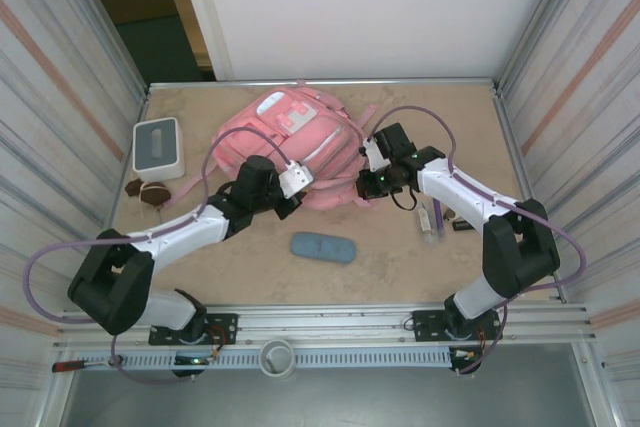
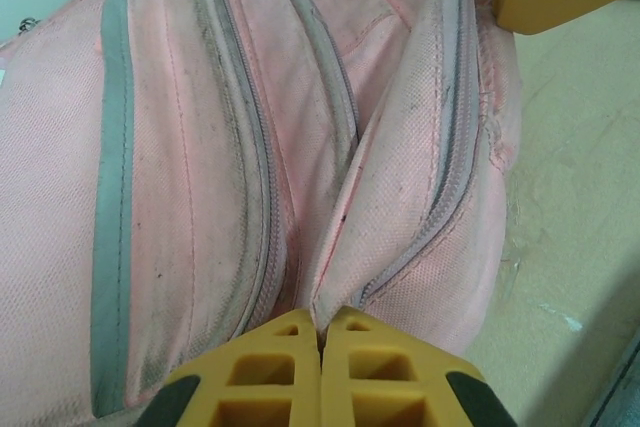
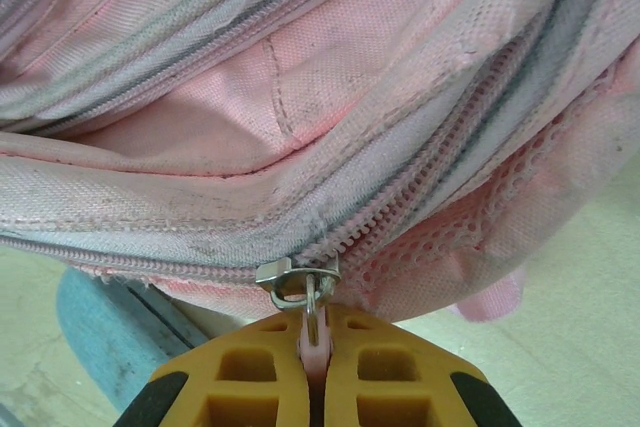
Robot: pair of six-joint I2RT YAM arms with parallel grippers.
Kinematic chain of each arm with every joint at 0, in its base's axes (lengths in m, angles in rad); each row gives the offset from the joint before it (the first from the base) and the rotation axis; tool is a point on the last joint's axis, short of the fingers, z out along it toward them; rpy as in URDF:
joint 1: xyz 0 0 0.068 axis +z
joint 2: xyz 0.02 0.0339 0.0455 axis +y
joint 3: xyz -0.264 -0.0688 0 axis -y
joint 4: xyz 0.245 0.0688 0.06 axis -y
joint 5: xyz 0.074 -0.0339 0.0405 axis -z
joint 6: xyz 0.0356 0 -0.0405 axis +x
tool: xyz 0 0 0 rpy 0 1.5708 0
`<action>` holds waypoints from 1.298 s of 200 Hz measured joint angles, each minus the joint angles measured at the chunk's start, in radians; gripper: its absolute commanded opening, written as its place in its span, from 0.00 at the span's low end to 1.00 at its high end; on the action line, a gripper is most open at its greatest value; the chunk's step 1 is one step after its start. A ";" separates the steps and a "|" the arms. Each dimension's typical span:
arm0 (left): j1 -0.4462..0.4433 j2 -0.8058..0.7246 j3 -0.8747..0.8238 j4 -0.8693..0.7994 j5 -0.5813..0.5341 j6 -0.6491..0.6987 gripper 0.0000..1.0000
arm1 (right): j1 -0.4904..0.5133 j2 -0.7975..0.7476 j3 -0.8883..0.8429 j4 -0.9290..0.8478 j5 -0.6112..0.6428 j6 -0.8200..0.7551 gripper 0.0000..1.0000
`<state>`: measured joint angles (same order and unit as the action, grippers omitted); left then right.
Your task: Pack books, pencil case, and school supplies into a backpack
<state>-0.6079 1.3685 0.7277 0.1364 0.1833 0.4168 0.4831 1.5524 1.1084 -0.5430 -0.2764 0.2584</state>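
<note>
Grips one pink backpack (image 1: 320, 147) at the far middle of the tabletop (image 1: 400, 267), both claws close together at its near edge

Pinches the metal zip pull (image 3: 305, 282) in the right claw (image 3: 313, 332); nips a fabric fold in the left claw (image 2: 320, 332), tips pressed together. Keeps the backpack flat, long axis roughly left to right. Leaves around it: one blue-grey pencil case (image 1: 323, 247) just nearer, lying left to right; several small supplies right, including a clear pen-like stick (image 1: 437, 219) and a black piece (image 1: 462, 226); one white box (image 1: 158, 147) and brown lumps (image 1: 150, 192) left
</note>
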 measured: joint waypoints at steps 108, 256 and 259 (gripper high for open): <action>-0.132 0.023 0.064 -0.035 -0.079 -0.020 0.63 | 0.069 -0.007 0.000 0.056 -0.094 0.080 0.00; -0.008 -0.068 -0.070 0.054 0.000 -0.078 0.10 | 0.021 -0.002 0.028 0.060 -0.126 0.100 0.00; 0.000 -0.079 -0.078 0.056 -0.002 -0.083 0.11 | 0.025 0.003 0.036 0.060 -0.126 0.101 0.00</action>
<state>-0.6083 1.2896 0.6495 0.1921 0.1814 0.3336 0.5083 1.5558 1.1442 -0.4831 -0.4026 0.3592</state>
